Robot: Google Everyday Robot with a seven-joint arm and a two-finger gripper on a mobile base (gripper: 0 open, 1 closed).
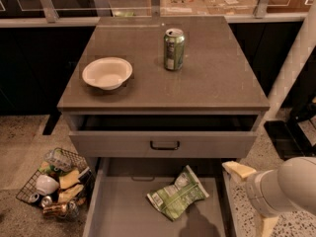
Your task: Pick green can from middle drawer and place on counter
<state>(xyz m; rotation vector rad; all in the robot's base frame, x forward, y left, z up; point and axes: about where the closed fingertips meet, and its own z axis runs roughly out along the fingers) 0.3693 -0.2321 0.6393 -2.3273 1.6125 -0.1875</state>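
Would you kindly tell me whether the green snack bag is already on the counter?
No, the green snack bag lies on the floor of the middle drawer, with the open gripper just to its right.

Hand [245, 197] right of middle drawer [118, 206]; handled drawer [118, 144] overhead
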